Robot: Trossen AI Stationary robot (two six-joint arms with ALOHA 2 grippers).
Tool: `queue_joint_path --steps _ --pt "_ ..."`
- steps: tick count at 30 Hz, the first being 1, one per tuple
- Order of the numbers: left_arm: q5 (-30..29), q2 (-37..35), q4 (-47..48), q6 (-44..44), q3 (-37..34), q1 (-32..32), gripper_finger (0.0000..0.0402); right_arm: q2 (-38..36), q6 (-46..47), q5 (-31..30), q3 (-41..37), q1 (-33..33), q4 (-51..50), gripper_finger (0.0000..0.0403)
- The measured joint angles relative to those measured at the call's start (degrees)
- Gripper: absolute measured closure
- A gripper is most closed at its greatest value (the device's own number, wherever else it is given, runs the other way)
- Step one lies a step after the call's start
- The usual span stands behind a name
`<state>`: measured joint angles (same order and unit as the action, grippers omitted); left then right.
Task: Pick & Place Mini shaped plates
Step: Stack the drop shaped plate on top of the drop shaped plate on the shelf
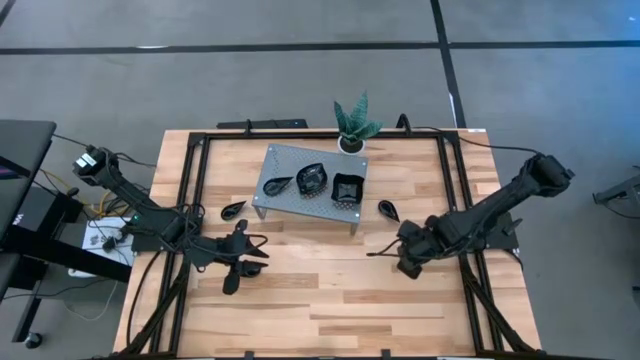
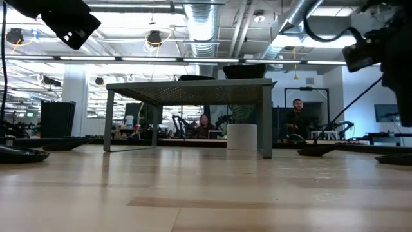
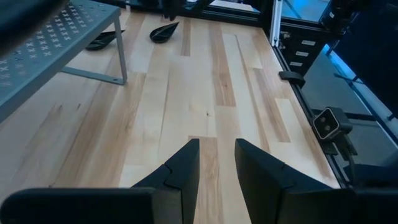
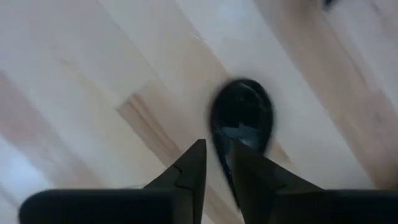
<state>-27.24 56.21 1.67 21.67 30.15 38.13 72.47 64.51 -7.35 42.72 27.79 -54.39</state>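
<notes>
Well, from above the grey stand (image 1: 300, 200) sits near the middle of the table (image 1: 330, 310), with the plant (image 1: 352, 125) just off its edge at 1 o'clock. Three black plates rest on top of the stand: a leaf plate (image 1: 277, 185) at 9 o'clock, a wavy plate (image 1: 312, 178) in the middle and a square plate (image 1: 347, 187) at 3 o'clock. They sit close together, and the wavy one looks tilted.

Four more lie on the wood. One teardrop plate (image 1: 388, 209) is just beside the stand at 4 o'clock, and a second teardrop plate (image 1: 233, 209) is near the stand at 8 o'clock.

The right gripper (image 1: 405, 258) hangs near the first teardrop plate, at 5 o'clock from it. Its wrist camera looks down on another teardrop plate lying flat on the boards, just past the fingertips. The fingers (image 4: 193, 165) are parted by a slim gap with nothing clamped between them. One tip overlaps the plate's narrow end in that view, but I cannot tell whether it touches.

The left gripper (image 1: 235, 265) waits well above the wood at 7 o'clock from the stand, jaws apart and empty, pointing across the table.

From table height, two people (image 2: 297, 119) show in the room behind the stand
</notes>
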Motion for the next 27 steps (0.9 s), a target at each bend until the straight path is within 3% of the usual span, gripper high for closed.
queue_joint_path --steps 11,19,27 --pt "-0.18 -0.01 -0.46 0.00 0.00 0.00 0.0298 3.80 -2.95 -0.22 0.07 -0.96 7.30 0.0298" --pt "-0.17 -0.01 -0.66 0.00 0.01 0.00 0.0298 13.13 -3.60 -0.08 0.06 -0.92 7.10 0.0294" --pt "-0.16 -0.01 -1.09 -0.37 0.00 0.00 0.0298 16.68 -6.37 -0.12 0.35 -0.92 5.91 0.0294"
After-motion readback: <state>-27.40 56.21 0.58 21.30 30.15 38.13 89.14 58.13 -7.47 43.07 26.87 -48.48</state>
